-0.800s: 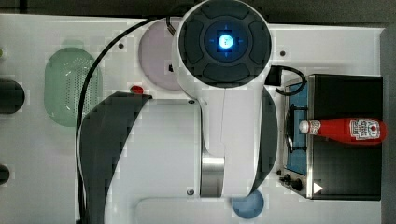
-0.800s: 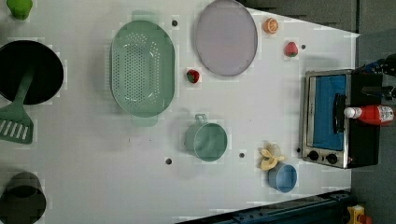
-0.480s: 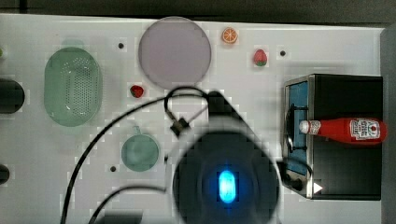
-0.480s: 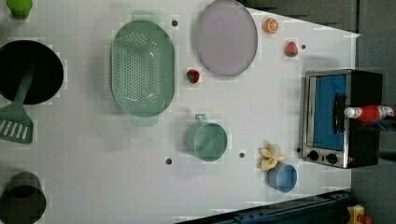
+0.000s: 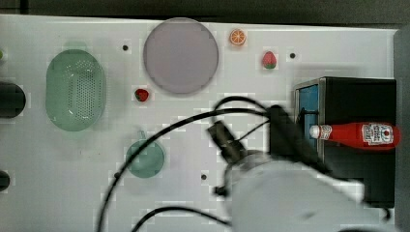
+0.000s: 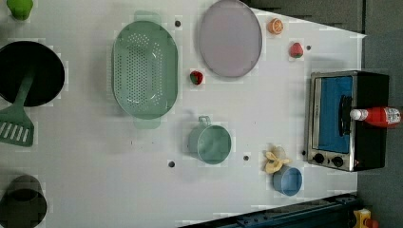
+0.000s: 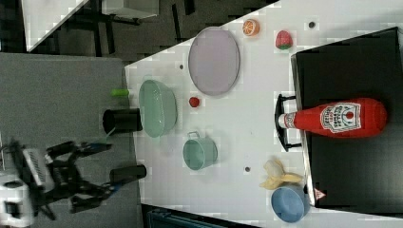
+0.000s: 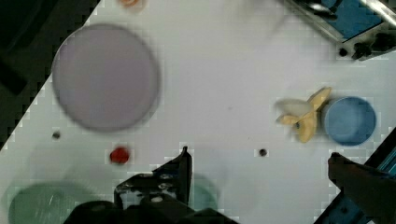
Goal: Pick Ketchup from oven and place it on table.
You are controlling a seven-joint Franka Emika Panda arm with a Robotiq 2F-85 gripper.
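- Arm's slid down toward the top view's lower right since a moment ago.
- ketchup (image 5: 360,135) lies flat on top of the oven (image 5: 355,140), not on the table (image 5: 193,193) yet.
- pincer (image 8: 259,175) is spread open over the table, well apart from the bottle.

White surface (image 6: 95,190) with small dark screw holes. Directly on it: round grey-lilac plate (image 6: 230,38), green perforated colander (image 6: 145,70), small green pot (image 6: 211,142) with a handle, blue bowl (image 6: 287,180) with a banana peel (image 6: 274,160) just beside it, two strawberries (image 6: 196,77) (image 6: 296,50), an orange slice (image 6: 275,26), black pan (image 6: 28,71) holding a green spatula (image 6: 16,126), dark cup (image 6: 21,204). Black oven (image 6: 349,118) stood at the left view's right edge, door shut.
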